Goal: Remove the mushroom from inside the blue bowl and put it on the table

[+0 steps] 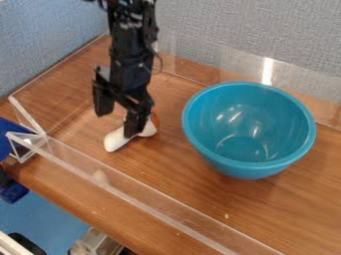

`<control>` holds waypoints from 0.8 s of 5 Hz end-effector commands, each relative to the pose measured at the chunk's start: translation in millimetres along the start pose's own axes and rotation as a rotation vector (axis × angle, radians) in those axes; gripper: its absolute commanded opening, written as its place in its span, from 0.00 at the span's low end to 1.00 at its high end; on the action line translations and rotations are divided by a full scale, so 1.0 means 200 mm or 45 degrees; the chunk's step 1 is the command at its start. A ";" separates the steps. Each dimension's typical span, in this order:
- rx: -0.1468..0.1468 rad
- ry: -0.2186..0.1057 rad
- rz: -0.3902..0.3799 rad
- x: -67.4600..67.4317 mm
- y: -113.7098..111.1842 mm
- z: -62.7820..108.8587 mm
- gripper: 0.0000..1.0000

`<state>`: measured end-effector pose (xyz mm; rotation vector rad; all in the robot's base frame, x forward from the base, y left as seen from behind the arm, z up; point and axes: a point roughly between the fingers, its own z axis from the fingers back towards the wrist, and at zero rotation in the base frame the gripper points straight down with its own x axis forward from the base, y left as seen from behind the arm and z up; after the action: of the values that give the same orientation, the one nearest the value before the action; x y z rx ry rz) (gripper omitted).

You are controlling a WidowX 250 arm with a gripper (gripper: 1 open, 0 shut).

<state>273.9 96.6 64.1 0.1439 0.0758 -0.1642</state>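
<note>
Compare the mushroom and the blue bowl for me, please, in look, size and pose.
The mushroom is pale along its stem, whereas the bowl is teal-blue. The mushroom is far smaller than the bowl. The mushroom lies on its side, while the bowl stands upright. Both rest on the wooden table.

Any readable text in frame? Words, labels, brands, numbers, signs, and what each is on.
None readable.
Blue bowl: no lettering visible.
Mushroom: no lettering visible.
Black arm: no marking I can read at this size.
</note>
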 end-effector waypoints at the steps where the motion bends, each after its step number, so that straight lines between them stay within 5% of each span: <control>1: 0.033 -0.134 0.044 0.03 0.04 0.17 1.00; 4: -0.025 -0.157 0.075 0.04 0.04 0.12 1.00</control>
<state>280.9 94.2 76.9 0.1003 -0.0081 -0.1258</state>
